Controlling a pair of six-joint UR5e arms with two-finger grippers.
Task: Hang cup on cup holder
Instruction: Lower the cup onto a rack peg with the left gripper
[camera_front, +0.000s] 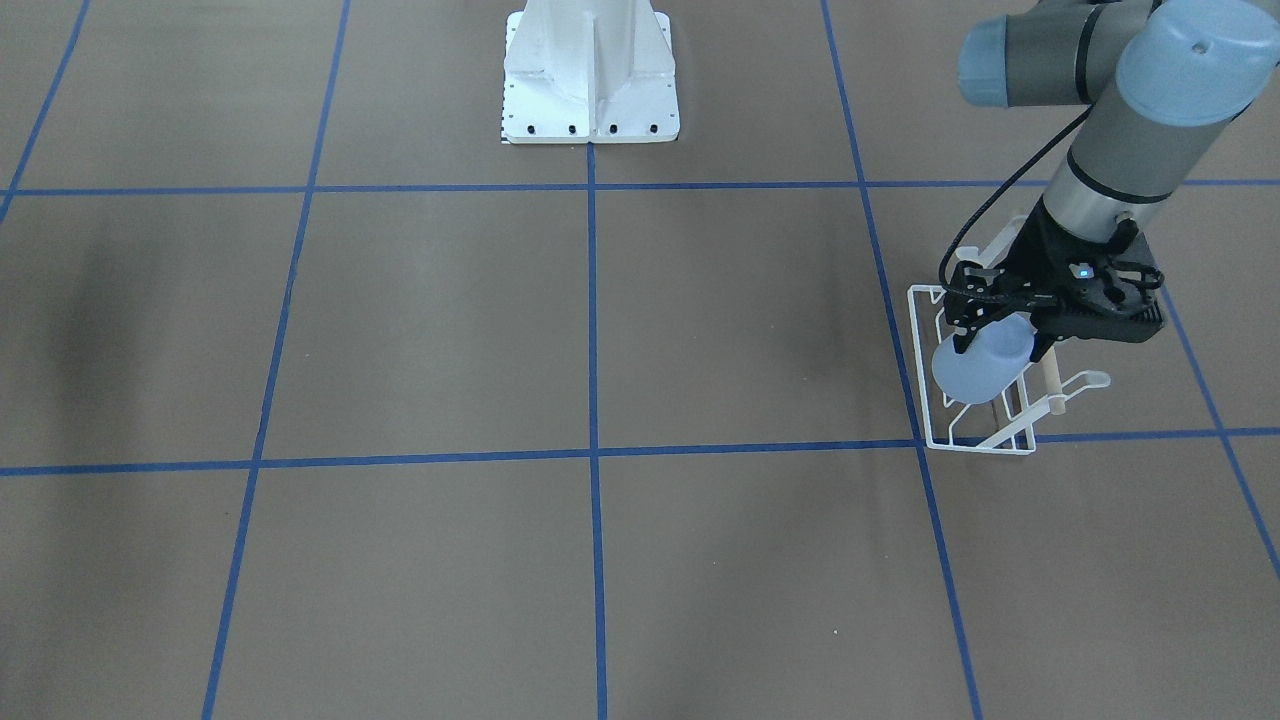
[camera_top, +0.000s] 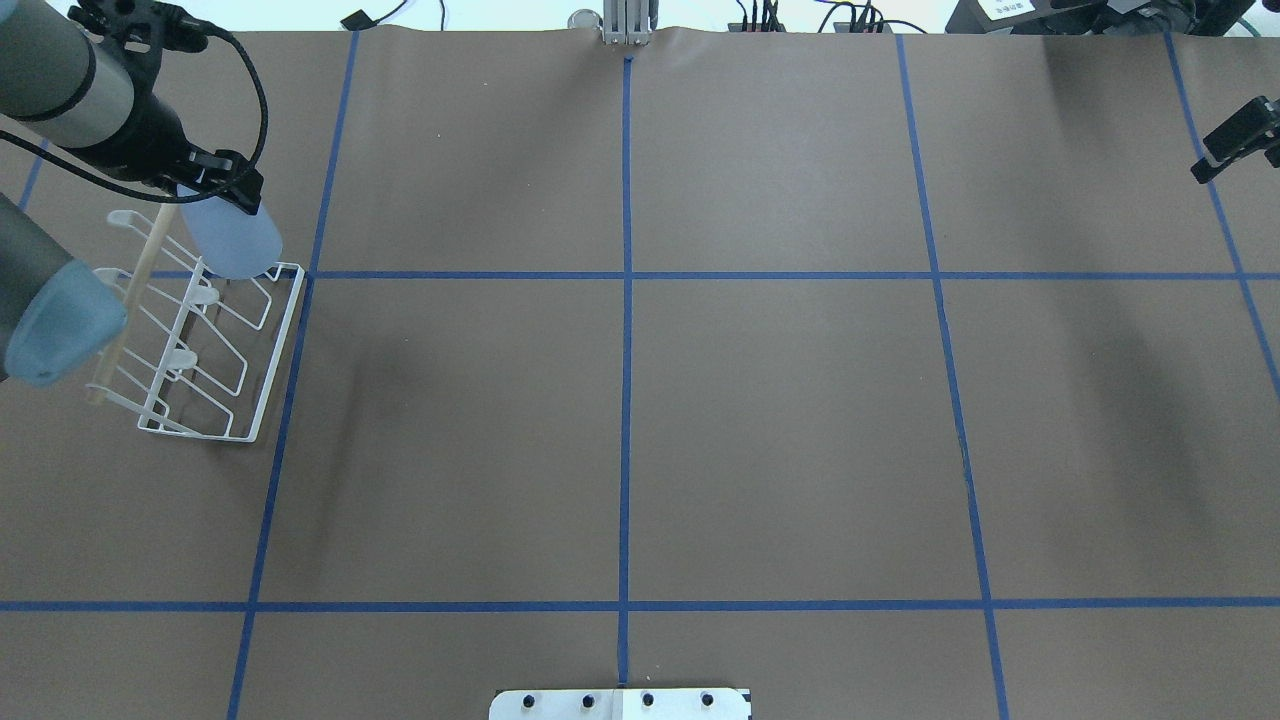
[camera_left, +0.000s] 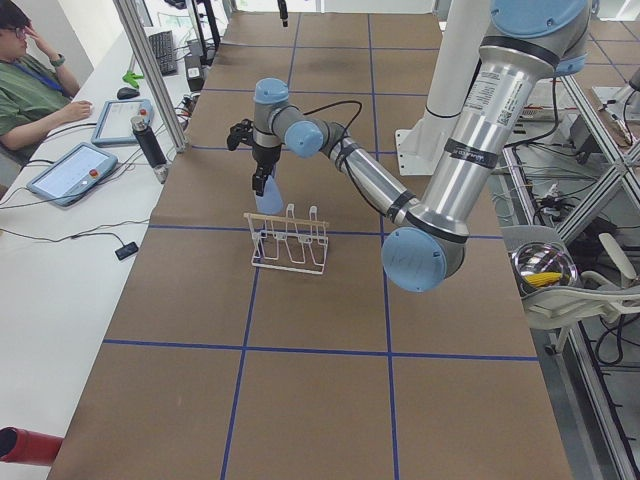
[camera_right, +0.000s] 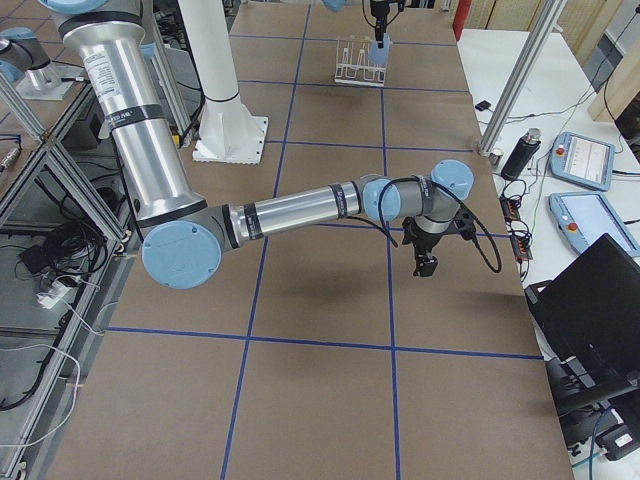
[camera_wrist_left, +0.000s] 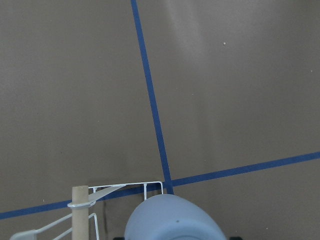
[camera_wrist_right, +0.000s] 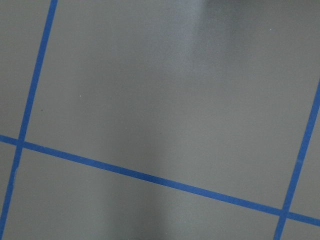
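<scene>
My left gripper (camera_front: 1000, 338) is shut on the light-blue cup (camera_front: 975, 368) and holds it tilted, its open mouth pointing away from the gripper. The cup (camera_top: 234, 242) hangs over the far end of the white wire cup holder (camera_top: 276, 352), beside its wooden dowel (camera_top: 130, 290). I cannot tell whether the cup touches a prong. In the left wrist view the cup's base (camera_wrist_left: 172, 222) fills the bottom edge above the rack's corner (camera_wrist_left: 150, 185). My right gripper (camera_top: 1236, 134) hovers over bare table at the far right; its fingers are too small to judge.
The table is brown paper with a blue tape grid (camera_top: 626, 275). The white arm base (camera_front: 590, 75) stands at the robot's edge. In the left side view an operator (camera_left: 30, 85) sits at a side desk with tablets and a black cylinder (camera_left: 148, 142).
</scene>
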